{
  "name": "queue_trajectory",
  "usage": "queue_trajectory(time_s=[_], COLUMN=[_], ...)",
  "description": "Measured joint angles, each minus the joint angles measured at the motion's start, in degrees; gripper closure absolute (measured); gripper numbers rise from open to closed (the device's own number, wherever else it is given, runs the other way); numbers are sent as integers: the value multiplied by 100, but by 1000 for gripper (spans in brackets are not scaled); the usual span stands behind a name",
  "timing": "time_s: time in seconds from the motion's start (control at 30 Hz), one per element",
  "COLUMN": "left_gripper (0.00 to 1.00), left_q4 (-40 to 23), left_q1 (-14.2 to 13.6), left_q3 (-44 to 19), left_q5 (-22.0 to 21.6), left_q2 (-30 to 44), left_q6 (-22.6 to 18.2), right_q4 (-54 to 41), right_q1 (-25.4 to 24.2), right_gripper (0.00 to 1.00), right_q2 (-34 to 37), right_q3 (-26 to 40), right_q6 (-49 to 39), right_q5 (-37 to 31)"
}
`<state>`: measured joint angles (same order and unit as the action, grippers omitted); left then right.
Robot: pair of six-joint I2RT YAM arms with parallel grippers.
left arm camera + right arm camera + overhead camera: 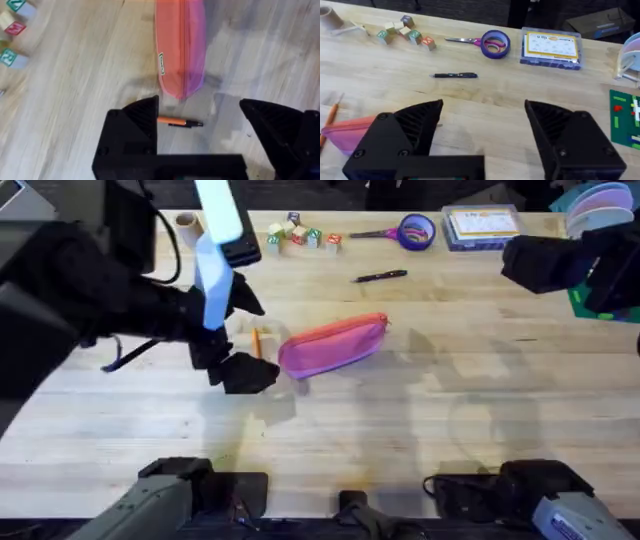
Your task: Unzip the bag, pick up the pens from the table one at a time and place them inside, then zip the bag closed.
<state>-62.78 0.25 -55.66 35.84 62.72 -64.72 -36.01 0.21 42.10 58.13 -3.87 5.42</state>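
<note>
The pink bag (333, 345) lies at the middle of the table (400, 420), and its coral zipper line (186, 40) looks closed. The orange pen (257, 342) lies just off the bag's left end. My left gripper (250, 337) hovers open over it, and in the left wrist view the orange pen (179, 121) sits between the two black fingers (142, 120), nearer one of them. The black pen (380, 277) lies farther back on the wood, also in the right wrist view (455, 75). My right gripper (540, 265) is raised at the far right, open and holding nothing (482, 130).
Along the back edge stand letter blocks (300, 235), a small tape roll (187, 222), purple-handled scissors with a purple tape ring (415, 230) and a clear box (480, 225). A green board (625, 120) and stacked plates (605, 205) sit at the far right.
</note>
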Motion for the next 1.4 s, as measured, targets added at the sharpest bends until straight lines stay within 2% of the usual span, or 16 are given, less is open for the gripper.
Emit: queue_trajectory(time_s=[0.07, 0.27, 0.47, 0.63, 0.93, 1.03, 1.07, 1.13, 1.27, 1.3, 1.4], left_gripper=[6, 6, 6, 6, 6, 36, 59, 198, 802, 911, 955], left_q4=[113, 266, 596, 728, 753, 786, 795, 805, 874, 904, 922], left_q1=[0, 0, 0, -2, -2, -2, -2, -2, -1, -2, -7], left_q3=[0, 0, 0, 0, 0, 0, 0, 0, 0, 0, 0], left_q5=[243, 611, 1001, 1176, 1265, 1265, 1265, 1266, 1264, 1261, 1254], left_q2=[524, 1293, 2038, 2570, 2830, 2835, 2834, 2835, 2837, 2837, 2837], left_q6=[-261, -641, -849, -866, -884, -886, -886, -876, -888, -897, -906], right_q4=[0, -2, -2, -2, -4, -4, -4, -4, -4, -4, -72], right_q1=[0, 0, 0, 0, 0, 0, 0, 0, 0, 0, 0], right_gripper=[4, 4, 3, 4, 4, 3, 3, 3, 3, 3, 3], right_q2=[1, 1, 1, 1, 1, 1, 1, 1, 1, 1, 1], right_q3=[0, 0, 0, 0, 0, 0, 0, 0, 0, 0, 0], right_q6=[-55, -114, -285, -344, -348, -348, -348, -348, -348, -348, -348], right_q5=[-1, -1, -1, -1, -1, -1, -1, -1, -1, -1, -1])
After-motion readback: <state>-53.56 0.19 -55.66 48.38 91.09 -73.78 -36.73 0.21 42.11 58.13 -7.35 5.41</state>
